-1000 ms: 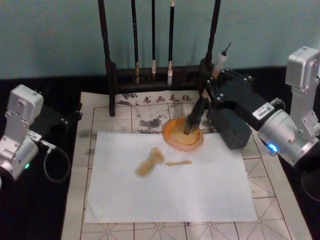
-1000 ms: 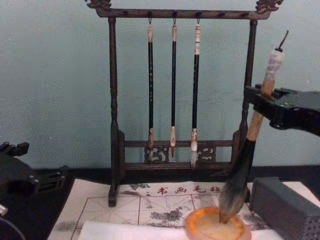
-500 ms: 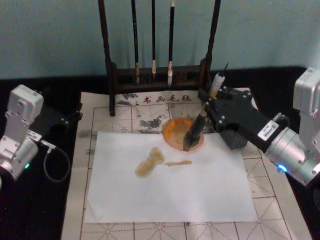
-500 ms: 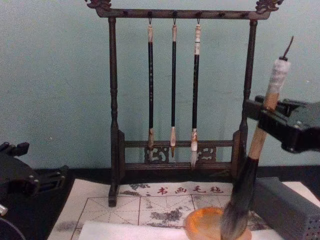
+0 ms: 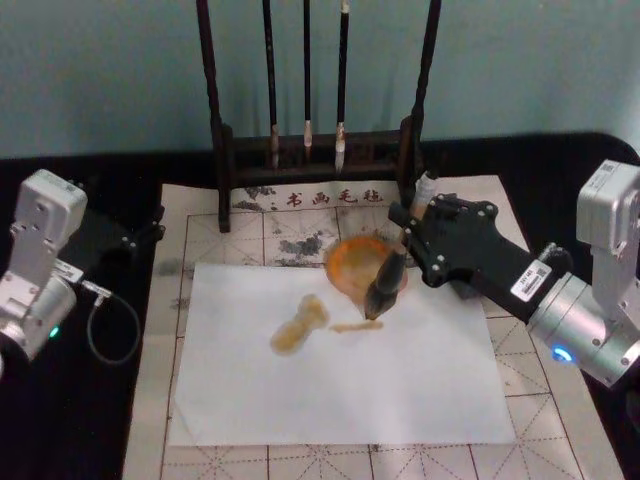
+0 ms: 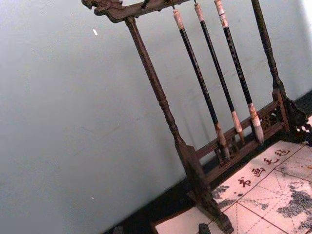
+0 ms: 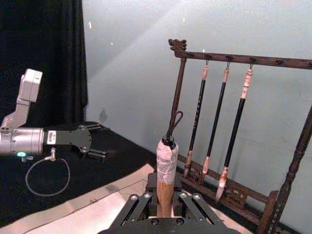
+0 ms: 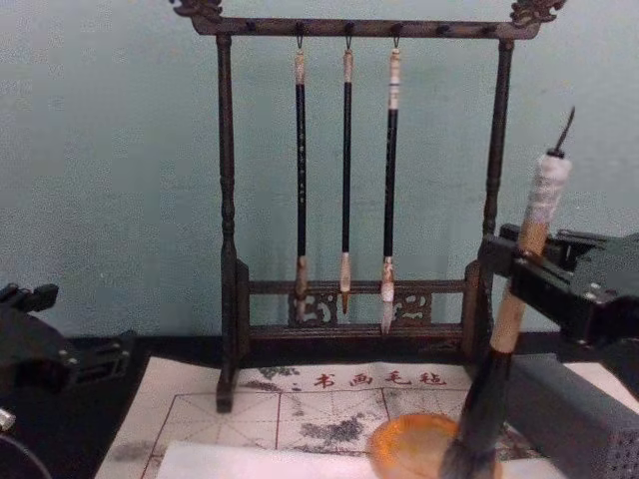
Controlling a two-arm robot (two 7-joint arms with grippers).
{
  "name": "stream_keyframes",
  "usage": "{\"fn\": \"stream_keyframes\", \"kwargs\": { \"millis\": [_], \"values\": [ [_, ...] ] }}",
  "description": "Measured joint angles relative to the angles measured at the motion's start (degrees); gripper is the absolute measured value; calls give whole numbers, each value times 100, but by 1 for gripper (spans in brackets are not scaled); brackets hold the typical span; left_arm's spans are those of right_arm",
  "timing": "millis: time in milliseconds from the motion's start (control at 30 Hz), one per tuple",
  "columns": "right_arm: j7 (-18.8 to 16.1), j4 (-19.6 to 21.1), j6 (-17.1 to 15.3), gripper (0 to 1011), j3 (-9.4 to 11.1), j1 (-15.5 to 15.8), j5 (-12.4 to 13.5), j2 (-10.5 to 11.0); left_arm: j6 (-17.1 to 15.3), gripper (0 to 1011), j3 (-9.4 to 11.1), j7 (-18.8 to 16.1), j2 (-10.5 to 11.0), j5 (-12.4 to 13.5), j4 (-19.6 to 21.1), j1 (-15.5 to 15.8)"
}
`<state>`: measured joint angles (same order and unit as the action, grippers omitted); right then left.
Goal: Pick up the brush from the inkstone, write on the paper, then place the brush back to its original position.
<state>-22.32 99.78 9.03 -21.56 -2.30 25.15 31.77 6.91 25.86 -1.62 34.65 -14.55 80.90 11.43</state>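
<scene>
Brush [image 5: 388,276] is clamped partway up its tan handle by the right gripper [image 5: 412,228], whose two fingers [image 7: 132,206] press in on the wood from both sides. The white-wrapped end with its little loop pokes out above them. It leans, with the top tipped to the right and far side. The bushy grey bristles point down past the near rim of the orange inkstone [image 5: 350,262], and the tip is at the right end of a thin amber stroke [image 5: 350,327] on the paper [image 5: 340,390]. From where I stand I cannot tell whether the hairs actually touch the sheet or hang just over it. A fatter amber blot [image 5: 300,325] lies left of that stroke, so to my eye the writing step is in hand, with the brush out of the dish and over the sheet. The left gripper [image 5: 140,232] sits parked well off to the left on the black tabletop, away from the red-gridded felt mat [image 5: 250,235]. Behind it all, the dark wooden rack [image 8: 228,200] holds three thin brushes [image 8: 345,170]. I would guess the next move calls for a light press and a steady drag of the tip across bare paper, without snagging or shifting the sheet. After that the bristles must go up and back to the far side into the inkstone, just beside them, before the fingers let go.
</scene>
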Motion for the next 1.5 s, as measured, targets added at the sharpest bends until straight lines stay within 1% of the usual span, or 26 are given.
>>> {"fn": "stream_keyframes", "kwargs": {
  "millis": [767,1067,1500],
  "values": [
    [-243,-190,-86,185,108,-29,-341,-372,0,1001,0,0,0,0,0,0],
    [-358,-111,-161,185,158,67,-405,-375,0,1001,0,0,0,0,0,0],
    [-413,124,-212,185,237,295,-449,-289,0,1001,0,0,0,0,0,0]
  ]
}}
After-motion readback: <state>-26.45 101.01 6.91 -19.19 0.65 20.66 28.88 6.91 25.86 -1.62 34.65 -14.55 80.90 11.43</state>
